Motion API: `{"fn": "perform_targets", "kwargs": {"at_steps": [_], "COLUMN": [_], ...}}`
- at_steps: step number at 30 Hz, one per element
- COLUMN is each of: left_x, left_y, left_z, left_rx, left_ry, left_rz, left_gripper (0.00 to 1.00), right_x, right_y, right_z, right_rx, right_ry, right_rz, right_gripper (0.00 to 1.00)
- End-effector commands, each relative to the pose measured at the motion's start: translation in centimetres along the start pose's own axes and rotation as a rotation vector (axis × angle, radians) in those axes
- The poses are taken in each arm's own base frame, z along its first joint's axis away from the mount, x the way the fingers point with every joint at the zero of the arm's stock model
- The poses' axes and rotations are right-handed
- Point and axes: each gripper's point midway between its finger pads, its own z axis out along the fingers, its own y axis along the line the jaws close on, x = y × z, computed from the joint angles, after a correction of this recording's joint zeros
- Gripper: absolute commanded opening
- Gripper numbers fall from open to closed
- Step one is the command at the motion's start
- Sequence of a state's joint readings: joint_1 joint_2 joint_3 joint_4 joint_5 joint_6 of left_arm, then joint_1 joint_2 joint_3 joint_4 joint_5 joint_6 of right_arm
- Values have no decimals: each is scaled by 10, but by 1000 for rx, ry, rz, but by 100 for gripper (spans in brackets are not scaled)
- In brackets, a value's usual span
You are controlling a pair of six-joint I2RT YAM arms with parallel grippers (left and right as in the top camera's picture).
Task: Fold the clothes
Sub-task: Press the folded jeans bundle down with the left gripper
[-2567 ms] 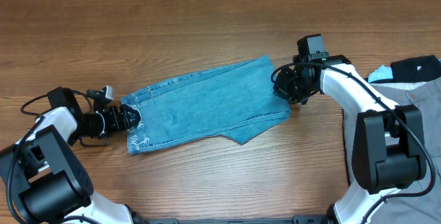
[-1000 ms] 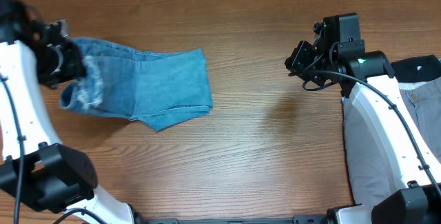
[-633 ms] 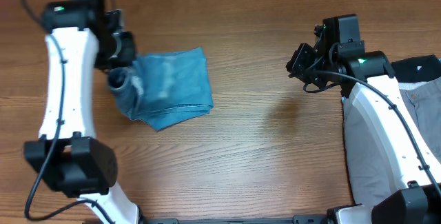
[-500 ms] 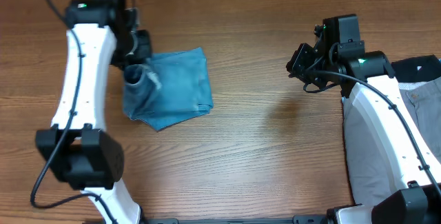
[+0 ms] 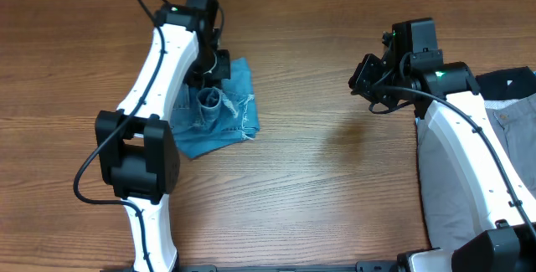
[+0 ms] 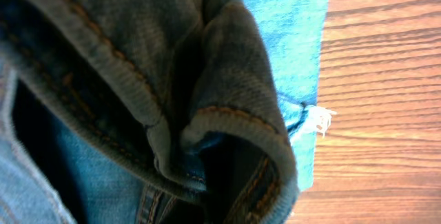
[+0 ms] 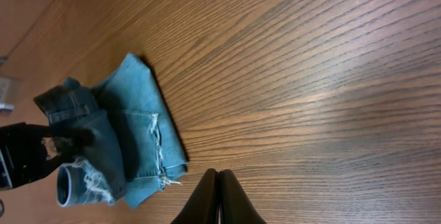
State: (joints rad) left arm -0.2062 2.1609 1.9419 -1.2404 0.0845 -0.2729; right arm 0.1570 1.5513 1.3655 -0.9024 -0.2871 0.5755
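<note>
the light-blue faded denim jeans [image 5: 236,84] sit in the upper left-centre of the overhead frame on the brown wood-grain table [image 5: 335,180]. they're bunched into a short stack, with the frayed whitish hem [image 6: 317,119] showing along the right edge.

the left gripper [image 5: 208,79] is pinched tight on a thick fold of the waistband end and holds it up over the rest of the stack. in the left wrist view denim fills most of the frame, with bare table at the right, so the fingers themselves are hidden. the right gripper [image 7: 219,182] is squeezed closed with nothing in it, hanging over bare table at the upper right, well apart from the jeans.

what worries me: the held end is rolled into a tube rather than lying flat. if it gets dropped as is, i'd guess it lands as a lump and the fold comes out crooked. nothing pins the lower layers either, so dragging the held end could pull the whole stack along or flip the hem edge open. thick denim could also slip out of such a small pinch.
</note>
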Motion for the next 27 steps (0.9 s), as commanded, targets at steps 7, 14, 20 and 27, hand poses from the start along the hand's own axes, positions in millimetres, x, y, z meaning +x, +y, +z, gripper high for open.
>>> {"fn": "perform_targets", "kwargs": {"at_steps": [7, 14, 20, 27], "left_x": [-19, -21, -10, -18], "left_y": [-29, -54, -64, -34], "left_z": [4, 7, 6, -18], "left_rx": [55, 148, 185, 185], "left_ry": [-80, -85, -45, -45], "left_rz": [23, 31, 57, 37], "left_gripper": [15, 31, 29, 35], "right_x": [-8, -8, -8, -6], "right_y": [6, 6, 6, 9], "right_z": [-15, -15, -15, -14], "right_rx": [-6, -7, -6, -21], "right_ry": [-52, -52, -52, -44], "right_rz": [-21, -21, -21, -94], "right_gripper": [4, 5, 5, 8]}}
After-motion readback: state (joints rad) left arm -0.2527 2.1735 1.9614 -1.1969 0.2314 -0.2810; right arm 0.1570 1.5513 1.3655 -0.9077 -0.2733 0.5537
